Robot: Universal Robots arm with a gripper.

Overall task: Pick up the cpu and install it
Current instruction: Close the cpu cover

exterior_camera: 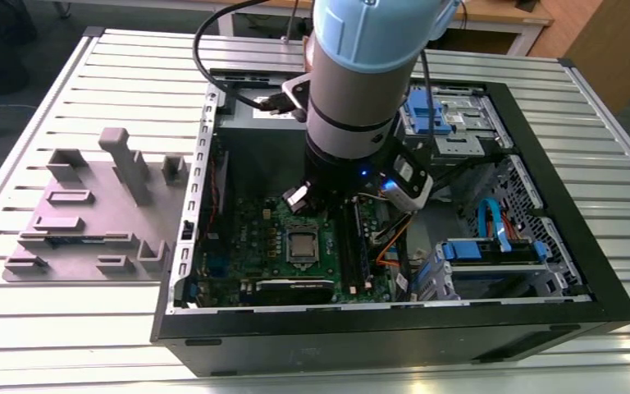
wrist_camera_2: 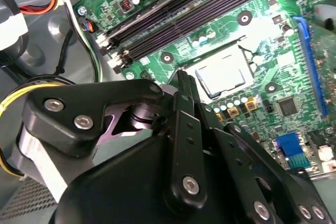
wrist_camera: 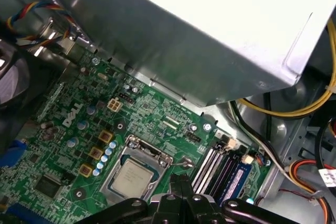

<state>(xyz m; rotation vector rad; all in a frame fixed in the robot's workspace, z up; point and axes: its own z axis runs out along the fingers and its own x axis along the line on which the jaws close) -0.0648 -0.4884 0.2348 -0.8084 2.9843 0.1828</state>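
Note:
The cpu (exterior_camera: 301, 245) lies flat in the square socket on the green motherboard (exterior_camera: 252, 238), inside the open computer case. Its pale metal top shows in both wrist views (wrist_camera_2: 223, 72) (wrist_camera: 131, 178), with the socket's metal frame (wrist_camera: 149, 149) around it. My gripper (wrist_camera_2: 182, 77) (wrist_camera: 178, 178) hangs above the board, a little to one side of the socket, between it and the memory slots. Its black fingers are pressed together, shut, with nothing between them. It touches neither the chip nor the board. In the exterior view the arm's wrist (exterior_camera: 353, 131) covers the gripper.
A large grey power supply box (wrist_camera: 210, 35) overhangs the board's far side. Black memory slots (wrist_camera_2: 199, 9) run beside the socket. Yellow and red cables (wrist_camera: 283, 111) and blue-handled drive cages (exterior_camera: 490, 250) fill the case's right part. A grey fixture (exterior_camera: 96, 205) stands on the table at the exterior view's left.

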